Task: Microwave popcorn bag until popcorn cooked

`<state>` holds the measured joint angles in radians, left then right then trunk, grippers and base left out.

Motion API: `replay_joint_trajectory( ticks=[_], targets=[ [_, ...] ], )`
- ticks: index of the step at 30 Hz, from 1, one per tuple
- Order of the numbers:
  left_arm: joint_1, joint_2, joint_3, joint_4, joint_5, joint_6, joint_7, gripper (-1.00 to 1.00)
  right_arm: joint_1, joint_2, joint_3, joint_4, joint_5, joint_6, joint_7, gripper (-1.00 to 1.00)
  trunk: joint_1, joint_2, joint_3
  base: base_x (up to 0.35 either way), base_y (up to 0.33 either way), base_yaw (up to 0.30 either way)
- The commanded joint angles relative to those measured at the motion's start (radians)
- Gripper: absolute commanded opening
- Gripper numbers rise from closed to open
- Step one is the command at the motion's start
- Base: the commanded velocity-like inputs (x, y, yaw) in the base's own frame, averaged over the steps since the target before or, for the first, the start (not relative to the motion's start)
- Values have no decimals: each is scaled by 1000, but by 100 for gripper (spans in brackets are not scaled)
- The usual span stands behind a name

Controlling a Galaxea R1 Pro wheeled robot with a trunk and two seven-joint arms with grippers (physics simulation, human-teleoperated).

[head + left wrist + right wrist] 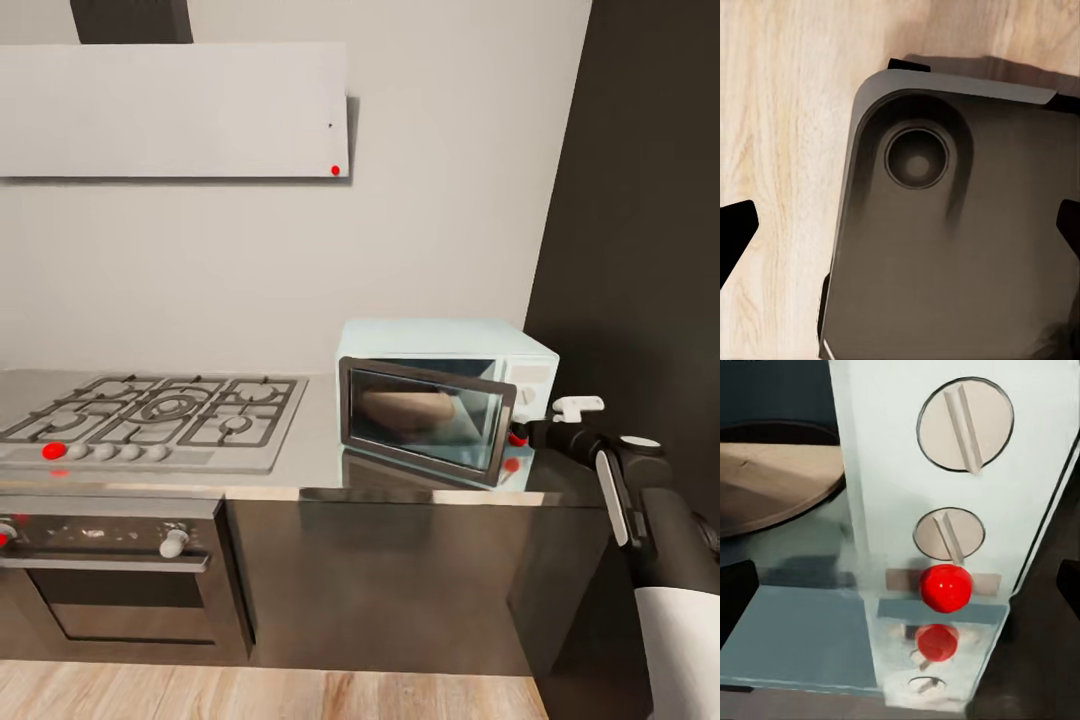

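The pale mint-blue microwave (440, 345) stands on the grey countertop (300, 472), its dark glass door (425, 418) slightly ajar. Through the glass I see the tan-brown turntable plate (405, 410) inside; the popcorn is hidden. My right gripper (578, 408) hovers open just right of the side panel. In the right wrist view the panel's two knobs (964, 426) and red round light (945, 587) are close ahead, with the plate (772, 484) beside them and the gripper (900, 592) facing the light. My left gripper (900, 232) hangs open and empty over the robot's base.
A gas hob (150, 415) lies left of the microwave, with a built-in dark oven (100, 580) below and a hood (170, 110) above. A tall dark cabinet (640, 250) walls off the right side. Wooden floor (780, 150) surrounds my dark base (960, 247).
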<state>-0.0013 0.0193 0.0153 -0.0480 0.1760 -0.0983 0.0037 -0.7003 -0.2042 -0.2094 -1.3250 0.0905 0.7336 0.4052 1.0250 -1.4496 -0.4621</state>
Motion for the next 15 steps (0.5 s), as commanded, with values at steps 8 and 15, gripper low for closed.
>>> replay_joint_trajectory(
  ticks=[8, 15],
  targets=[
    [0, -2, 1, 0, 5, -1, 1, 100, -1, -4, 23, -6, -28, 13, -1, 100, 0, 0, -1, 0, -75, 0],
    [0, -2, 1, 0, 5, -2, 1, 100, -1, -4, 22, -8, -31, 13, -2, 100, 0, 0, -1, 0, -38, 0]
  ],
)
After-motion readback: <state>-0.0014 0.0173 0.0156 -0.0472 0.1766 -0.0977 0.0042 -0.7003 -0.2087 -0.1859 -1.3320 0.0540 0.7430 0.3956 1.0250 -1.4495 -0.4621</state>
